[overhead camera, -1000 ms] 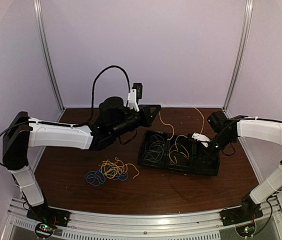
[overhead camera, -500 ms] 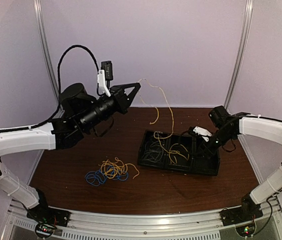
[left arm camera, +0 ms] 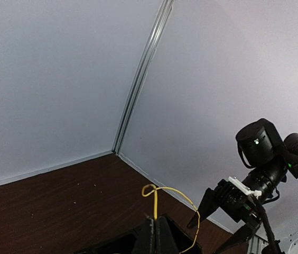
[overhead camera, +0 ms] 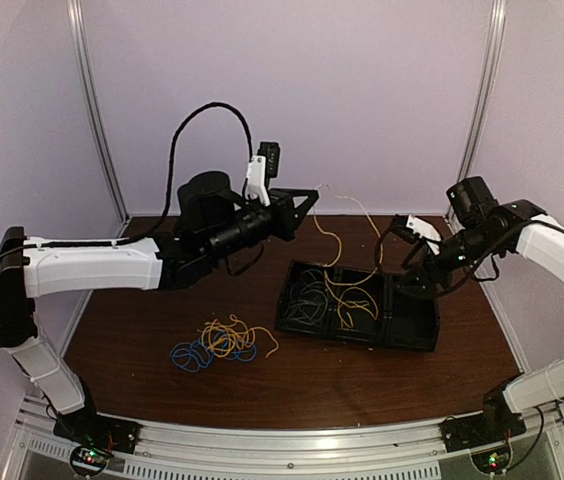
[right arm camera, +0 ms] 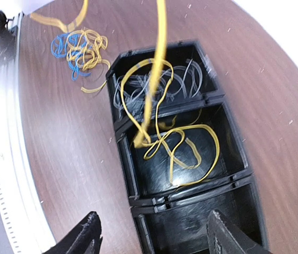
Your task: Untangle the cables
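The left tool (overhead camera: pixel 310 199) is clenched on one yellow cable (right arm camera: pixel 161 53), holding it high over the table (overhead camera: pixel 362 385) near the back wall. The strand runs down into the middle compartment of the black tray (overhead camera: pixel 402 335). Grey cables (right arm camera: pixel 159 84) lie in the tray's left compartment. The right tool (overhead camera: pixel 400 245) hangs released above the tray's right end. A loose bundle (overhead camera: pixel 214 343) of yellow and blue cables lies front-left, with bare wood between it and the tray.
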Available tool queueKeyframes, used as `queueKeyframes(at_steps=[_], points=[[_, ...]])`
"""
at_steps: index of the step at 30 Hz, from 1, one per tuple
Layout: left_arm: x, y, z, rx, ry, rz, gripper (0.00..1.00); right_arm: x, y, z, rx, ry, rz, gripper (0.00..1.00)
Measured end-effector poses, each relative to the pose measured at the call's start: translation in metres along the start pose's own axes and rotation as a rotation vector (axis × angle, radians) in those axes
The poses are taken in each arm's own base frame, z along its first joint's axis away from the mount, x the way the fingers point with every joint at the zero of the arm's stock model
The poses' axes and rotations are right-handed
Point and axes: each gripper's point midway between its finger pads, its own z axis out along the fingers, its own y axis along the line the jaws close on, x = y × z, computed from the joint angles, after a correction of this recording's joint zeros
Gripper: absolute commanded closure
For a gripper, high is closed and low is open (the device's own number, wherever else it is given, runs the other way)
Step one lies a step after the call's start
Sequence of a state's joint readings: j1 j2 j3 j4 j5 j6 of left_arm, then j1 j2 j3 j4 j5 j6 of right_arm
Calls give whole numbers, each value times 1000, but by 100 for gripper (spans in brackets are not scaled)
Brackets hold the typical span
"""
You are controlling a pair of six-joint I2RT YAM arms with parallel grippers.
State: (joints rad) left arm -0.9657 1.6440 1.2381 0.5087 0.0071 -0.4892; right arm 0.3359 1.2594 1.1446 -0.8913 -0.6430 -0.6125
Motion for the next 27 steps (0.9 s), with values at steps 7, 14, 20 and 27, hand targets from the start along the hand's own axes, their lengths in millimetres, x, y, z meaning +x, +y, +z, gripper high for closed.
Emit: queueKeyframes(at_steps=[7, 14, 20, 27], points=[[-11, -13, 16, 55, -12, -5, 100, -26, -19, -14, 87, -87, 35, 30], [-21, -19, 19, 79, -29, -10, 100, -41, -19, -17, 68, -158, 43, 30], [-13, -18, 23, 85, -12, -18, 100, -53, -4, -19, -25, -222, 16, 32], [-11, -19, 23, 89, -7, -21, 100, -60, -6, -14, -41, -249, 16, 48]])
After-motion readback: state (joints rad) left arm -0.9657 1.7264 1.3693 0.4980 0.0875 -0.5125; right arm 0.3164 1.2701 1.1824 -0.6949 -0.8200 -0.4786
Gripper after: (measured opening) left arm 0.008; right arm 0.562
